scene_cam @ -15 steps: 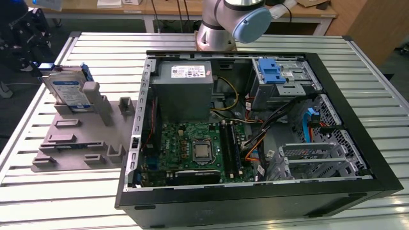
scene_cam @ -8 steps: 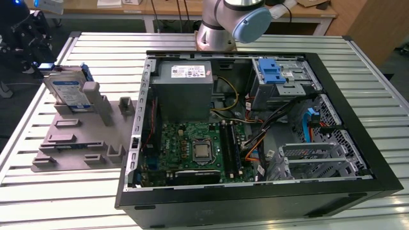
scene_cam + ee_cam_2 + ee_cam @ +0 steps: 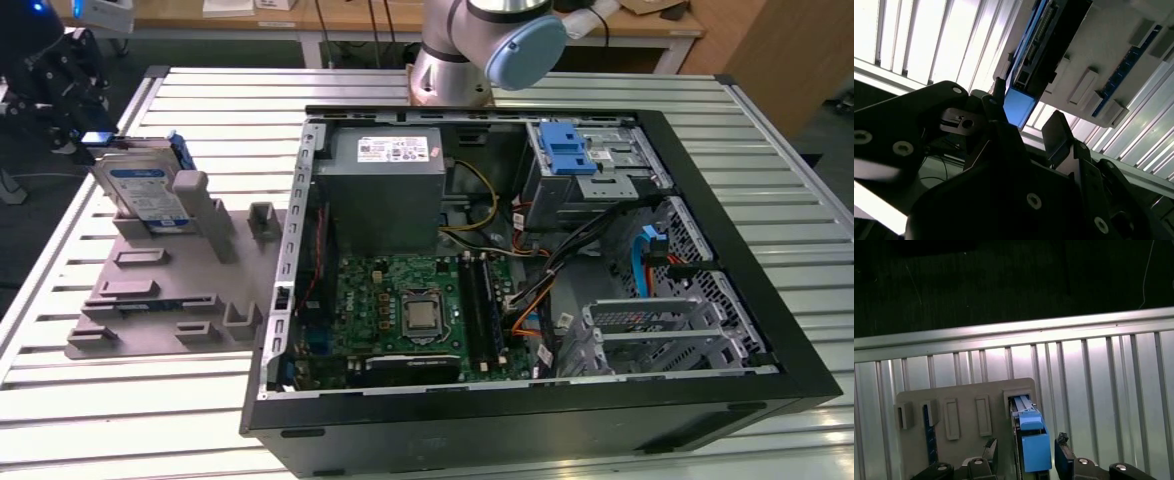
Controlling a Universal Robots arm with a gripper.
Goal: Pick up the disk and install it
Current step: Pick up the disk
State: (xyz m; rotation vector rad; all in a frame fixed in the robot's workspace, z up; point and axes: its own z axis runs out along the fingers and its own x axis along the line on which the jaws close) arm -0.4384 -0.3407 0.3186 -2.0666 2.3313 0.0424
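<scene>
The disk (image 3: pixel 140 190) stands on edge in a slot of the grey fixture (image 3: pixel 160 300), on the exterior view's left, its white-and-blue label facing the camera. In the first wrist view the disk (image 3: pixel 1029 437) appears edge-on, its blue bracket toward the camera. My gripper (image 3: pixel 1025 446) is open and straddles that blue end, a finger (image 3: pixel 990 447) on either side with a small gap to the bracket. In the second wrist view the same blue end (image 3: pixel 1019 107) lies between the fingertips of the gripper (image 3: pixel 1026 115). In the exterior view the gripper (image 3: pixel 83 128) is the dark mass at the disk's far end.
An open black computer case (image 3: pixel 534 435) lies beside the fixture. Inside it are a grey power-supply box (image 3: pixel 387 180), a green motherboard (image 3: pixel 414 310) and a metal drive cage with a blue latch (image 3: pixel 587 160). The arm's base (image 3: pixel 454 50) stands behind it on the slatted metal table (image 3: pixel 134 400).
</scene>
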